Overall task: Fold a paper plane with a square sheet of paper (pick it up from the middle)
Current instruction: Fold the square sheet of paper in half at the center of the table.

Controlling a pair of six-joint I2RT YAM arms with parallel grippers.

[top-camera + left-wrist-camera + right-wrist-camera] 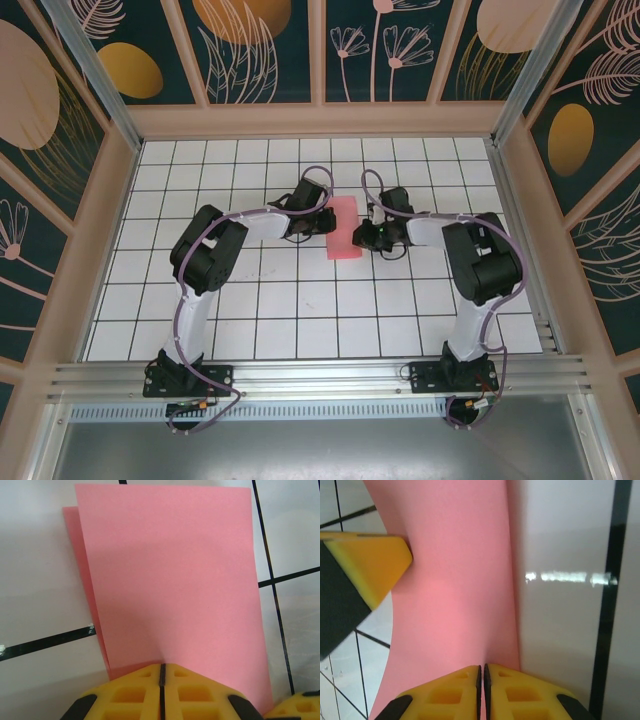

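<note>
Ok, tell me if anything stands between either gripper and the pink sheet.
Nothing visible does. The left gripper and the right gripper are already at the folded pink sheet, one on each side. Their jaws are shut at its edges, apparently pinching it.

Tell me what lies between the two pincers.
The folded pink paper, spanning from left pincer to right pincer; the top view shows it.
</note>
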